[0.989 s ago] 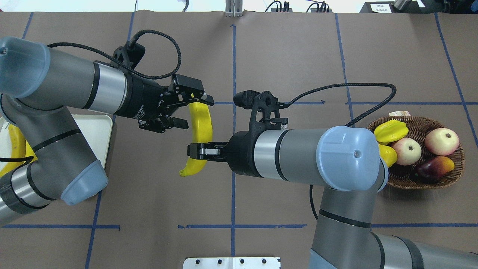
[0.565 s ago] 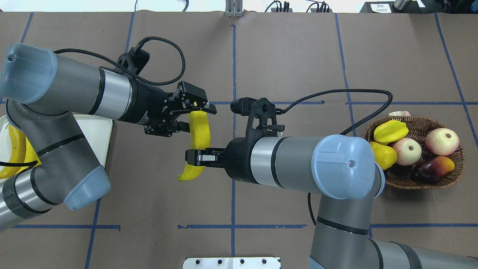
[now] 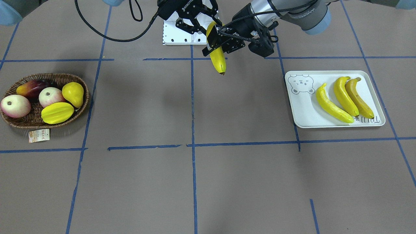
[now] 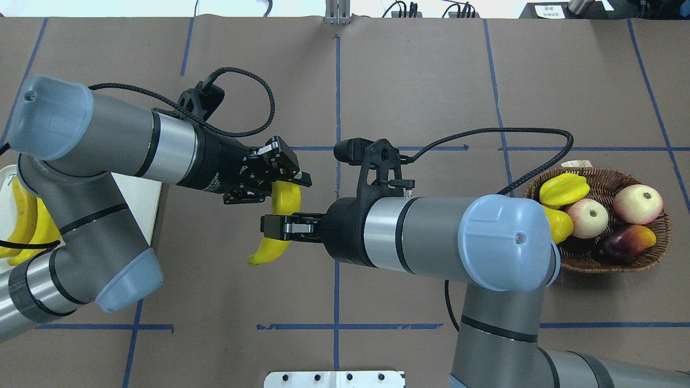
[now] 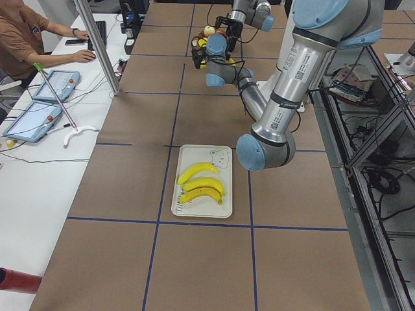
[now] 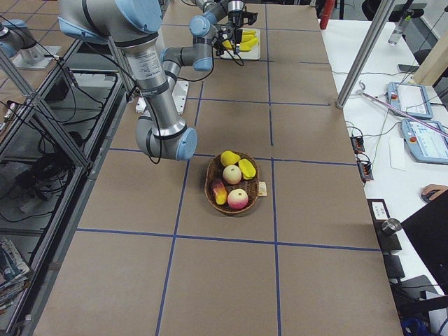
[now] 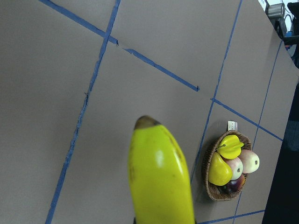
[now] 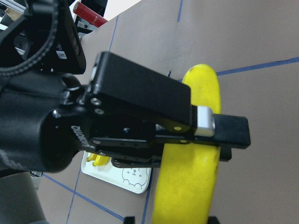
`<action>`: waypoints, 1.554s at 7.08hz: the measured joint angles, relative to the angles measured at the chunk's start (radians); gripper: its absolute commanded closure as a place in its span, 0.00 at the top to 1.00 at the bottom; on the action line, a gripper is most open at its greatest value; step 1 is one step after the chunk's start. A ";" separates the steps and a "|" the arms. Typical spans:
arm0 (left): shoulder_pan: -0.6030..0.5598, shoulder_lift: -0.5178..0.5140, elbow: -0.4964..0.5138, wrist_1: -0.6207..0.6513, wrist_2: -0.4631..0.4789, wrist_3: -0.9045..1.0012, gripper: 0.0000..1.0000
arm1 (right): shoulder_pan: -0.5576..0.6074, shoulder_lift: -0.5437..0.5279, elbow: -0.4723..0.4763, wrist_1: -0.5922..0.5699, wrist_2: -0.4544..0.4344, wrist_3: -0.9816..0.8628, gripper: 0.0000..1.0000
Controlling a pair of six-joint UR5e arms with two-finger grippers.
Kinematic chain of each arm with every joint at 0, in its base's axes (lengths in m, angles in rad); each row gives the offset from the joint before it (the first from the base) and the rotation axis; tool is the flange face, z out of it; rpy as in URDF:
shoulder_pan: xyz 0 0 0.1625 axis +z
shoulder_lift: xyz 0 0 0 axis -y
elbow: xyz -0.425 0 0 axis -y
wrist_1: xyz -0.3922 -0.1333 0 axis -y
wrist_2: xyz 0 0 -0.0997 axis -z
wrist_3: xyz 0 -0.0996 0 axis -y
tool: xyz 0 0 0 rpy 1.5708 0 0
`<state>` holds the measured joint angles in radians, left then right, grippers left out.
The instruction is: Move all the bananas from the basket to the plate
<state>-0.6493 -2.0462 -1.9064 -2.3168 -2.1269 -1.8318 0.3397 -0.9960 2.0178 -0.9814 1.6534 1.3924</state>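
Note:
A yellow banana (image 4: pixel 287 200) hangs in the air over the table's middle, held by my left gripper. My left gripper (image 4: pixel 281 182) is shut on its middle. My right gripper (image 4: pixel 275 226) is opening around its upper end. In the front-facing view the banana (image 3: pixel 218 57) points its dark tip down. Three bananas (image 3: pixel 344 97) lie on the white bear plate (image 3: pixel 302 113). The wicker basket (image 3: pixel 45 75) holds no bananas, only other fruit. My left arm partly hides the plate (image 4: pixel 148 199) in the overhead view.
The basket (image 4: pixel 609 265) holds a starfruit (image 4: pixel 563 189), a pear (image 4: pixel 559 223), two apples and a dark mango (image 4: pixel 628 242). Its paper tag (image 3: pixel 39 135) lies on the table. A white mounting plate (image 4: pixel 334 379) sits at the robot's edge.
My left gripper has closed on the banana's middle after standing open around it. My left gripper has shifted a little right and toward the robot, the banana a little left.

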 measured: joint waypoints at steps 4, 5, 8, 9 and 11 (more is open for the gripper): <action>-0.021 0.007 0.003 0.010 -0.002 0.002 0.00 | 0.003 -0.013 0.037 -0.003 0.003 0.010 1.00; -0.044 0.025 0.016 0.017 -0.007 0.027 0.00 | 0.008 -0.034 0.072 -0.008 0.006 0.010 1.00; -0.141 0.139 0.015 0.195 -0.014 0.236 0.00 | 0.015 -0.141 0.179 -0.011 0.012 0.008 1.00; -0.170 0.215 0.008 0.255 -0.001 0.326 0.00 | 0.018 -0.158 0.191 -0.012 0.012 0.008 1.00; -0.184 0.359 0.028 0.287 0.054 0.444 0.00 | 0.025 -0.178 0.195 -0.013 0.011 0.008 1.00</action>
<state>-0.8336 -1.6868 -1.8788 -2.0301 -2.0726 -1.3875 0.3649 -1.1739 2.2127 -0.9947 1.6645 1.4005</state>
